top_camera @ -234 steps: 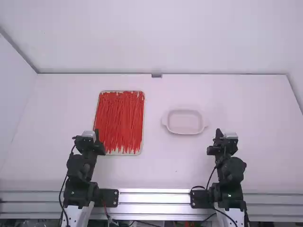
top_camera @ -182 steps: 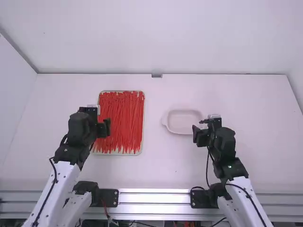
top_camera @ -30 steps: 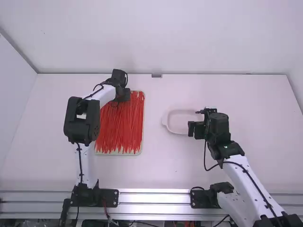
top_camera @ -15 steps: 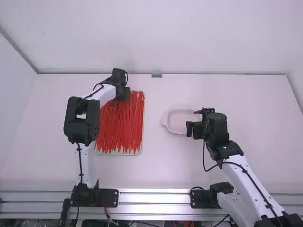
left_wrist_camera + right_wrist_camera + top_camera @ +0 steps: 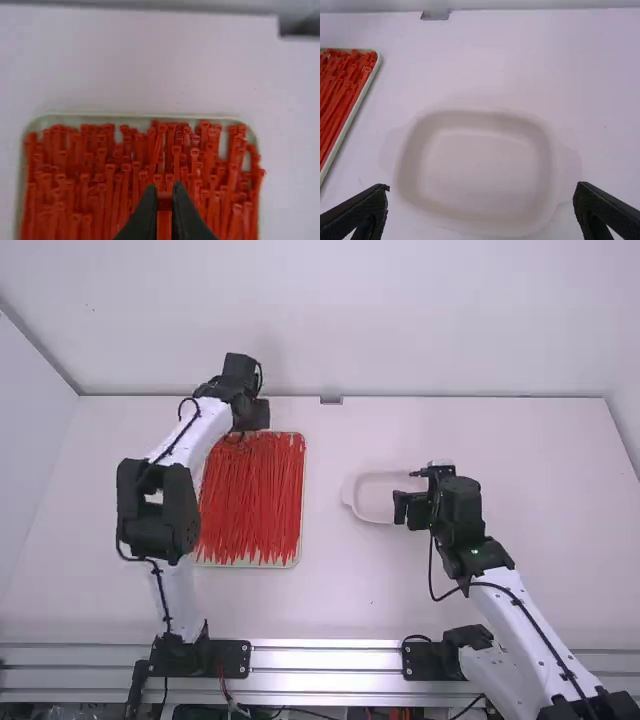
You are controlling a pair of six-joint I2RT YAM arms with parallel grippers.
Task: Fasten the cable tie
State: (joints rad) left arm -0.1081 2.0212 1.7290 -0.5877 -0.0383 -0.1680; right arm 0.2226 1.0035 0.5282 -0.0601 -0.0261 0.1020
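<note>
Red cable tie (image 5: 164, 202) sits clamped in left tool (image 5: 164, 189) at eleven o'clock, seemingly for threading; right tool (image 5: 480, 192) is spread apart over three-o'clock dish (image 5: 470, 116), probably ready to help.

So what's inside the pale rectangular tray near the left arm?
A dense layer of red plastic cable ties fills the pale rectangular tray. The left end effector pinches one. The tray's floor is hidden beneath them.

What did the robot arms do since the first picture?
The left gripper went from its base out to the far end of the tray, shut its jaws on one red cable tie and just lifted it. The right gripper came out over the white dish, jaws open. The tray and dish stayed put.
</note>
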